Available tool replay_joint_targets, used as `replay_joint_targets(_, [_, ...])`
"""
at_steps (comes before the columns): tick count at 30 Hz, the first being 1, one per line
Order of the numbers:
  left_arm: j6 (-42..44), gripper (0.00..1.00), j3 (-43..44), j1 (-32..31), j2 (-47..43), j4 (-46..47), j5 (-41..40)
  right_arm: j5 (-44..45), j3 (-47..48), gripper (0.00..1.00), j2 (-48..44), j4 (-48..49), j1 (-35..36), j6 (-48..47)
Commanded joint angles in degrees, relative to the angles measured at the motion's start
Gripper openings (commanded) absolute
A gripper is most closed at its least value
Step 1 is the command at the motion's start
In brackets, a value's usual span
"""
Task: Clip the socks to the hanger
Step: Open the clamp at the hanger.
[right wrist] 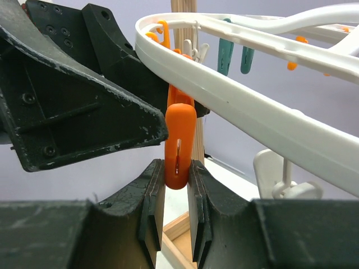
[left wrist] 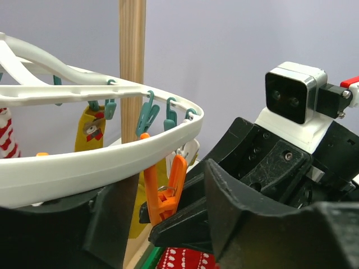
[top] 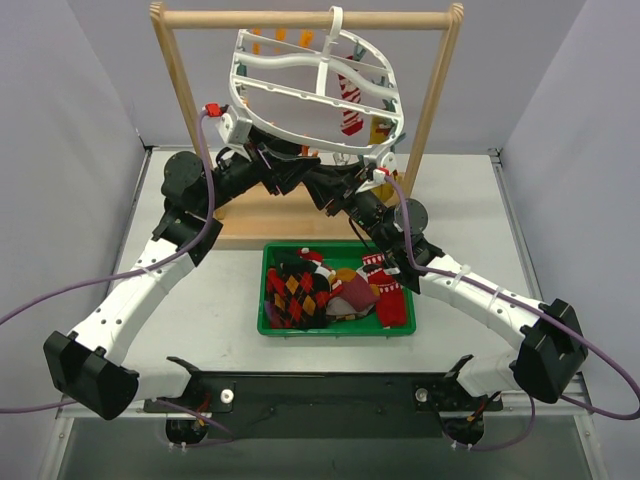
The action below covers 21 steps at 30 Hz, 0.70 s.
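I'm judging the job as partly done. Three socks are hanging from the hanger [top: 246, 97] on the wooden rack [top: 250, 19]: a red-white striped sock [top: 350, 108] and, just beside it, two yellow socks [top: 381, 128].

The rest are lying heaped in the green bin [top: 264, 300] on the table below, among them a dark diamond-patterned sock [top: 293, 295] and a red Christmas sock [top: 392, 298].

Both of my arms are reaching up under the near rim of the hanger. The right gripper [right wrist: 175, 168] is pinching an orange clip [right wrist: 179, 134] that is dangling from that rim, with the jaws pressing on its two sides. I take this as squeezing the clip open for the next sock.

The left gripper [top: 295, 172] is sitting just beside that clip, its black body crowding close against the right one. I cannot tell from any view how wide its jaws are standing.

A patch of red fabric with white print [left wrist: 182, 259] is showing at the bottom of the left wrist view. That is not a sock I'm carrying but one lying in the bin underneath.

So I'm reckoning three socks clipped, one clip being worked, and several socks left to pick up and hang.
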Motion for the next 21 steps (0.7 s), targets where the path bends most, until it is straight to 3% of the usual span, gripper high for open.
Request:
replay_joint_targets(1, [1.2,0.47,1.1,-0.3,-0.7,0.7,-0.2,-1.0,2.8,0.0,-2.2,3.3,0.5,-0.7])
replay_joint_targets(9, [1.1,0.33,-2.5,-0.3,-2.6,0.2,-2.3,-0.9,3.6,0.0,-1.8,0.9,0.5,-1.9])
replay_joint_targets(14, [-0.1,0.01,-2.3,0.3,-2.7,-0.7,-6.8,0.1,4.5,0.0,-1.4,-1.1,1.2,-3.4])
replay_joint_targets(21, [-3.0,0.0,-2.4,0.4,-3.3,-4.1,-10.6,2.1,5.5,0.0,-1.6,-2.9,1.5,-4.7])
